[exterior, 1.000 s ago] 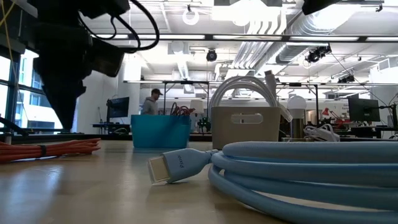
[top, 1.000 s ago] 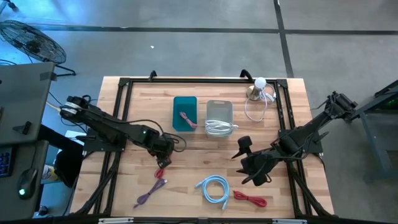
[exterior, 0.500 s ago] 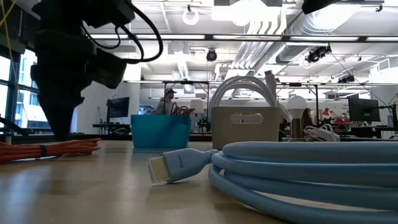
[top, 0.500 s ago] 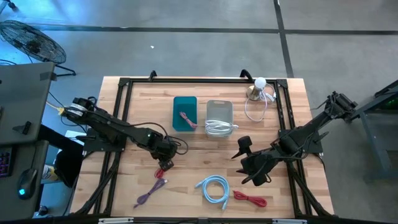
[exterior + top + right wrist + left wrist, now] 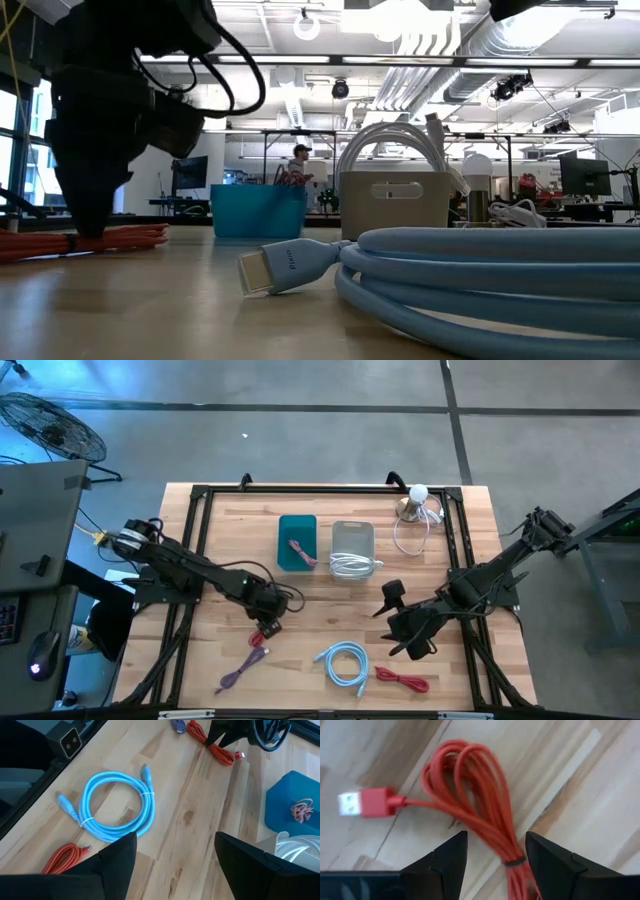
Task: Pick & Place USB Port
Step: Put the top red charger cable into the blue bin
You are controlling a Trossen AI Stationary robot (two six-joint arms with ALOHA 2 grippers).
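Left claw [image 5: 495, 851], fingers apart, straddles the coiled red USB cable [image 5: 475, 795] lying on the table in front of the teal bin [image 5: 297, 542]. Grasp step; next, close on the bundle.

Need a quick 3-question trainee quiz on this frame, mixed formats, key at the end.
1. True or false: the left pincer stands open over the bundled red USB cable, one finger on each side of it.
2. Which bin holds the coiled white cable? A) the teal plastic bin B) the translucent grey plastic bin C) neither
3. Fill in: on the wooden table, the coiled light blue cable lies beside a small ____ cable bundle, near the right pincer.

Key: 1 true; 2 B; 3 red.
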